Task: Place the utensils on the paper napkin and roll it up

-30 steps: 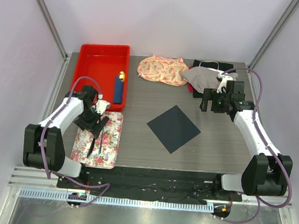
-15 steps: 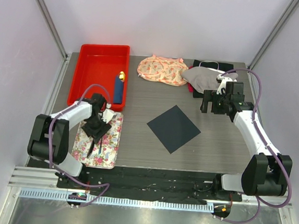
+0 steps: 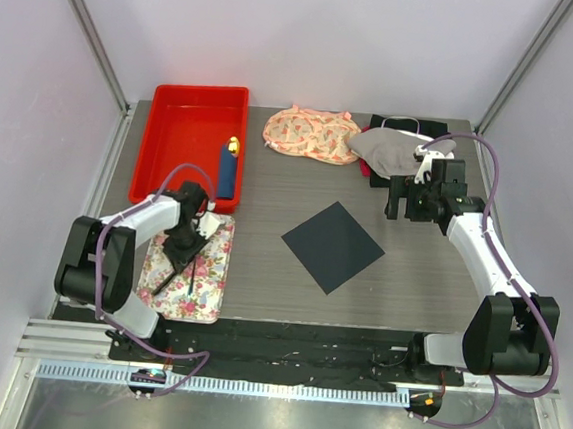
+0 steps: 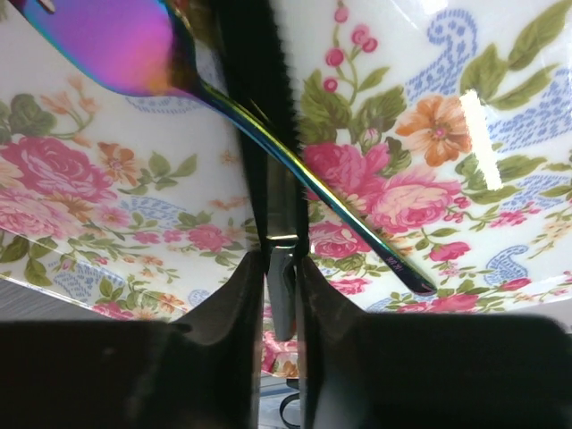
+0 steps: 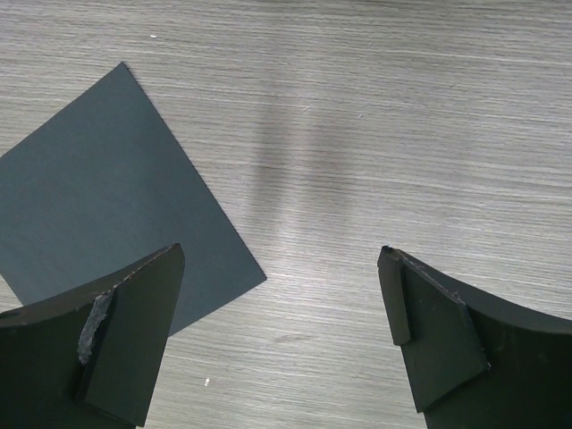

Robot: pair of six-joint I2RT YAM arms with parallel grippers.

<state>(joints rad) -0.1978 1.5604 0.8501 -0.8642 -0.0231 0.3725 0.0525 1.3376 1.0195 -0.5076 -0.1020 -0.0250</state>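
As the left gripper (image 4: 281, 259) settles low over the floral tray (image 3: 213, 268), its jaws, gaping a second ago, have pinched in and now clamp the knife (image 4: 250, 54) by its handle, the fork (image 4: 357, 234) crossing it. Both utensils are still on the tray, well apart from the paper napkin (image 3: 333, 246) lying flat mid-worktop (image 3: 269, 188). First pick looks secured; a lift should follow. The right gripper (image 5: 281, 304) hangs wide apart by the napkin's edge.

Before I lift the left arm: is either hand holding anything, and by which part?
The left hand pinches the knife just below its serrated edge, toward the handle end. The right hand is open and holds nothing.
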